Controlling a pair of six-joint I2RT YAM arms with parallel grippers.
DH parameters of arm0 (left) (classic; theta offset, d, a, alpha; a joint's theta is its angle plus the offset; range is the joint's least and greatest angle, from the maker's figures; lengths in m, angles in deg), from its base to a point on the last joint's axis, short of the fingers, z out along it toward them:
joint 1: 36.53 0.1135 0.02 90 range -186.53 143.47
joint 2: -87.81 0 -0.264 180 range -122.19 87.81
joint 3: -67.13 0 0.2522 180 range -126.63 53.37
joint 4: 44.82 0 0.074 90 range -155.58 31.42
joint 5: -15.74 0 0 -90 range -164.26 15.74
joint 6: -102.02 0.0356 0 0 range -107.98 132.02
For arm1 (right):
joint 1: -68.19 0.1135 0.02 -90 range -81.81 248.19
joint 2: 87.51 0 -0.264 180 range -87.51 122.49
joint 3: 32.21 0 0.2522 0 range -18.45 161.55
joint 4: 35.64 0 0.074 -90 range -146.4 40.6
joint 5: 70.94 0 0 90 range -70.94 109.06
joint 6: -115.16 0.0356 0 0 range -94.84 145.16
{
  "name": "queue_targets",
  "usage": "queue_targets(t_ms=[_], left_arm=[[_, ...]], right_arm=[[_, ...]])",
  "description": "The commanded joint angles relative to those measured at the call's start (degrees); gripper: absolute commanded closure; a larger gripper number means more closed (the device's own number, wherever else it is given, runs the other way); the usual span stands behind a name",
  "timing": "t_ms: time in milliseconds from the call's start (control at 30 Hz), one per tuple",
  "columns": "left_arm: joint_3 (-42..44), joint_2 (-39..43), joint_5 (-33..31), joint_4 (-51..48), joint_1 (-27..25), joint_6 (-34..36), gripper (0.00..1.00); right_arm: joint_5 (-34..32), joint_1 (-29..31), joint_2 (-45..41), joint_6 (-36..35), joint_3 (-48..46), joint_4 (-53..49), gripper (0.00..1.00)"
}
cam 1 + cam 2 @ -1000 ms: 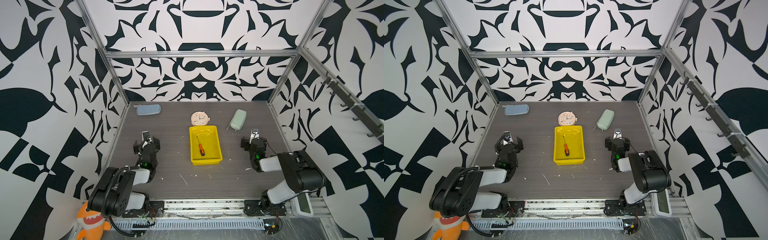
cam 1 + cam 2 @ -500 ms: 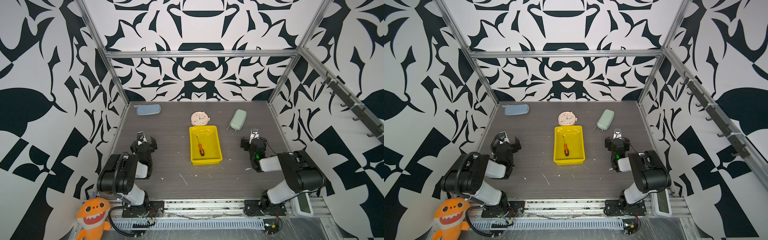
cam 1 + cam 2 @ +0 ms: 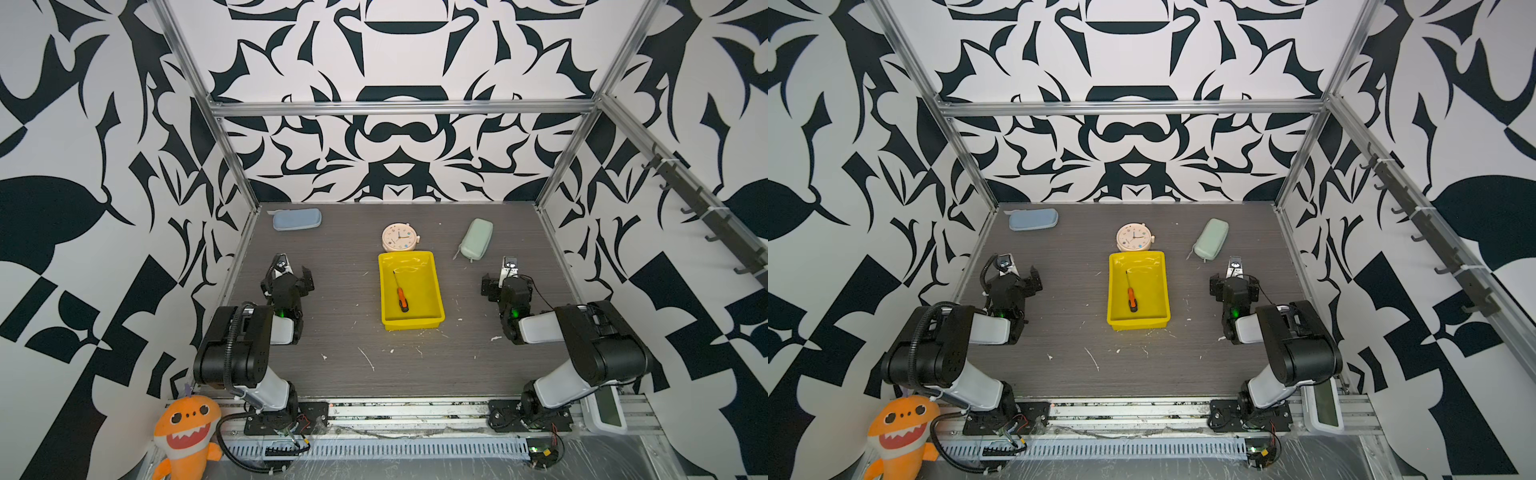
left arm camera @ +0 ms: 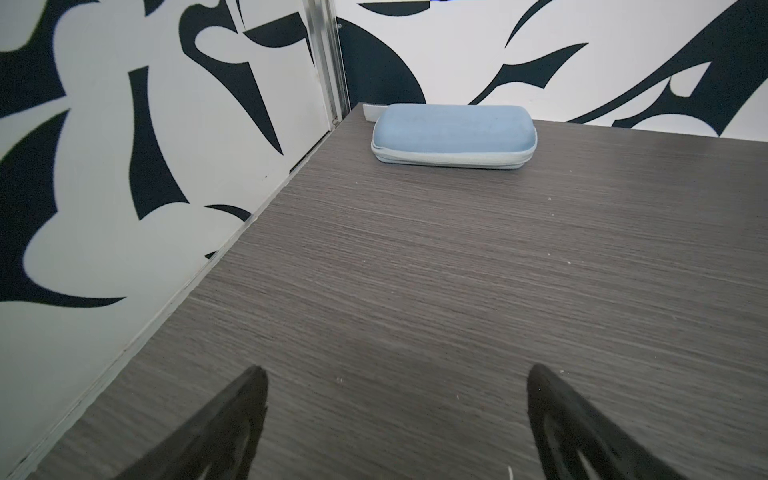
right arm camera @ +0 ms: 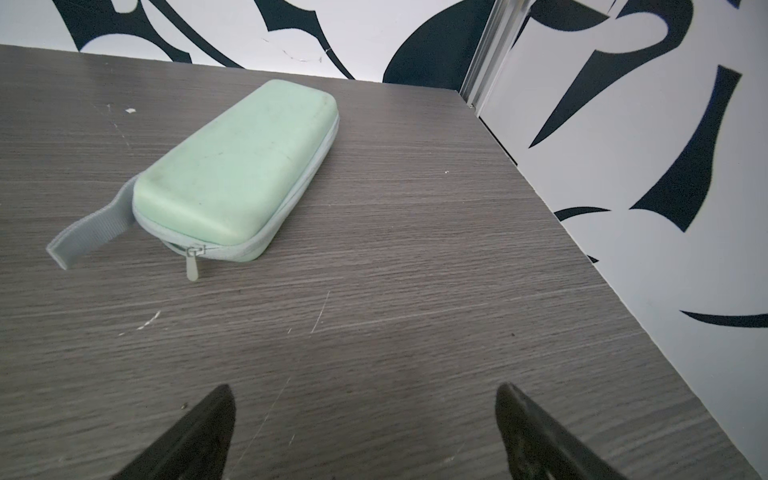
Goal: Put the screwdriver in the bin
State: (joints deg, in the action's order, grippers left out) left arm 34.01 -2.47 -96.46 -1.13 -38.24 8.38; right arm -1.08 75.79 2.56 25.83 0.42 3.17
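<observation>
The screwdriver (image 3: 401,297) (image 3: 1131,298), with its orange-and-black handle and thin shaft, lies inside the yellow bin (image 3: 411,325) (image 3: 1138,326) at the table's centre, seen in both top views. My left gripper (image 3: 291,276) (image 3: 1017,277) (image 4: 397,374) rests low over the table far to the left of the bin, open and empty. My right gripper (image 3: 506,283) (image 3: 1233,283) (image 5: 361,390) sits far to the right of the bin, also open with only bare table between its fingers. Neither wrist view shows the bin or the screwdriver.
A round pink clock (image 3: 399,237) stands just behind the bin. A blue pouch (image 3: 297,219) (image 4: 453,135) lies at the back left corner. A green pouch (image 3: 477,240) (image 5: 237,166) lies ahead of the right gripper. Patterned walls close both sides. An orange plush toy (image 3: 187,428) sits outside the front rail.
The left arm has changed its bend and its gripper has shifted slightly toward the left wall, still open. The right arm, bin and screwdriver have not moved.
</observation>
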Motion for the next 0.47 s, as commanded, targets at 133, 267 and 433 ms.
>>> queue_targets(t_ms=[133, 267, 433], left_arm=[[-0.2, 0.7, 0.7, -0.6, 0.2, -0.7, 0.00], [-0.3, 0.7, 0.7, -0.6, 0.2, -0.8, 0.00], [-0.3, 0.7, 0.7, -0.6, 0.2, -0.7, 0.00]], right_arm=[[-0.1, 0.1, -0.6, -0.3, 0.7, 1.9, 0.00], [2.3, -0.2, -0.4, -0.1, 1.0, 1.7, 0.00], [6.4, -0.3, -0.8, -2.1, 0.6, 1.8, 0.00]])
